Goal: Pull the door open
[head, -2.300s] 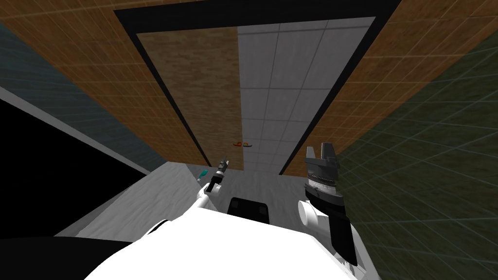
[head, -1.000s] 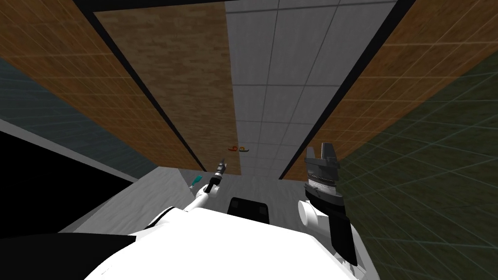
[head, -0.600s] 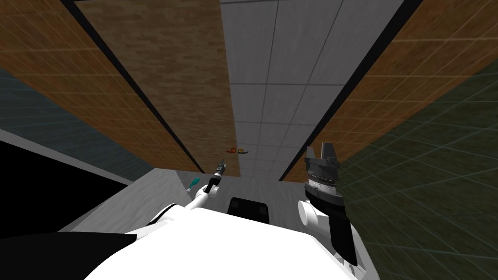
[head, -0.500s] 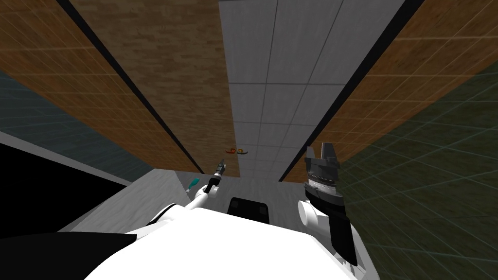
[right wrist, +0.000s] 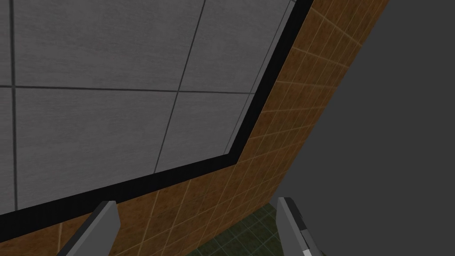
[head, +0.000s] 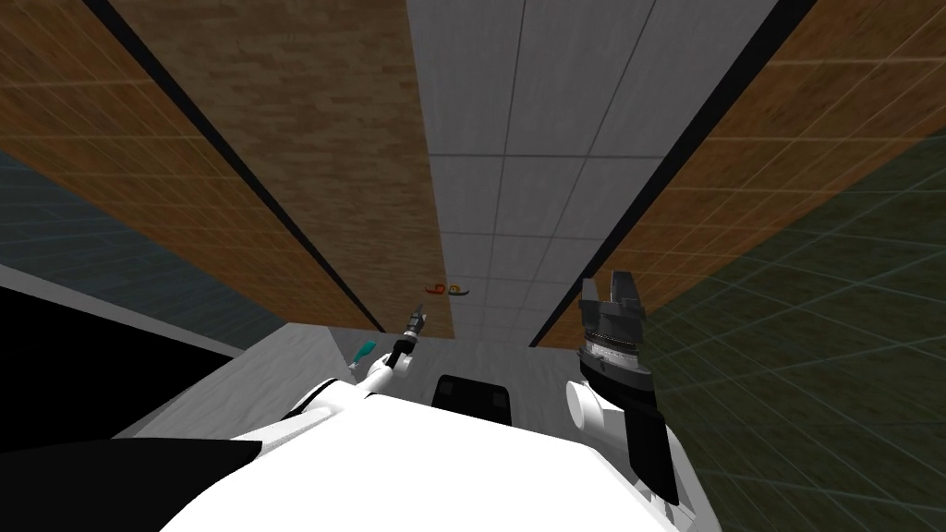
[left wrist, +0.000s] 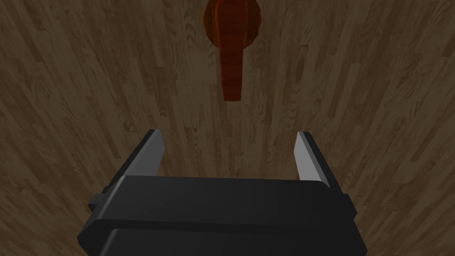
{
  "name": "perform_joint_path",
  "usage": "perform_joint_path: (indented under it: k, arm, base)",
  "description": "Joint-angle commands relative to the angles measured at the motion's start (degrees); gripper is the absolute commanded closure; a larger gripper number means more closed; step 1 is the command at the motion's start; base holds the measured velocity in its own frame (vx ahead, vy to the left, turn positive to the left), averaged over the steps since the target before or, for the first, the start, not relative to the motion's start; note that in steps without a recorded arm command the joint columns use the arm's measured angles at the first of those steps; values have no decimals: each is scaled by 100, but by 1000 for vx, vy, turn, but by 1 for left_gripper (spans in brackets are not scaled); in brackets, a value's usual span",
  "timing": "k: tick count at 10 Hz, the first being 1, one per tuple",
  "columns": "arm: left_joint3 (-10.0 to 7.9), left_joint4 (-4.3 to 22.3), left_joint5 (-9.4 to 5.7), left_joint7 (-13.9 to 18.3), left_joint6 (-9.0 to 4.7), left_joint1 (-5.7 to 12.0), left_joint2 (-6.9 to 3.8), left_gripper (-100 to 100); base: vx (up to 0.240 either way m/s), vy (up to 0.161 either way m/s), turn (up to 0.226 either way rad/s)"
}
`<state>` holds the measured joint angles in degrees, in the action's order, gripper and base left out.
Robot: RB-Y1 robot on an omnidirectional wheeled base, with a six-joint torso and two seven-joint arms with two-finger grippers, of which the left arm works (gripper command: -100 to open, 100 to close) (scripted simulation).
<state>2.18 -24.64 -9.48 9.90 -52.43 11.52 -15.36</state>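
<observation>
The door [head: 342,139] is a brown wood leaf in the left half of a black-framed doorway. Its red lever handle [head: 436,289] sits at the leaf's right edge. In the left wrist view the wood [left wrist: 89,89] is close ahead, and the red lever [left wrist: 231,66] hangs from its round rose a short way beyond my fingertips. My left gripper [left wrist: 229,146] is open, apart from the lever, with nothing between its fingers; in the head view it [head: 419,319] points at the door just below the handle. My right gripper [head: 610,291] is held up at the right, open and empty [right wrist: 197,226].
A pale grey tiled surface [head: 545,139] fills the doorway's right half. Orange-brown tiled wall [head: 804,166] flanks the black frame [head: 684,157] on both sides. A dark green tiled wall [head: 831,351] is at my right, a black area [head: 74,369] at my left. Grey floor [head: 277,360] lies below.
I have moved closer to the door, which now spreads wider in the head view. My left arm has come closer to the handle. The right arm has kept its pose.
</observation>
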Motion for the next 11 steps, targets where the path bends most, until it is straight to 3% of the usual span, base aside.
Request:
perform_joint_path:
  k: [1,2,5,7,10,11]
  arm:
    - [-54,-286,-29,-16,191,-286,-63,-100]
    - [-149,-455,-81,12,189,-442,-175,-100]
    - [-228,-461,-124,36,187,-560,-268,-100]
    - [-361,-480,-197,81,180,-763,-424,-100]
    - [-433,-500,-236,109,173,-878,-508,-100]
    - [-537,-560,-293,162,156,-1060,-629,-100]
  base:
    - [30,-28,-4]
    - [41,-27,-15]
    - [32,-22,-11]
    - [61,-21,-32]
    - [55,2,-21]
    - [127,17,-106]
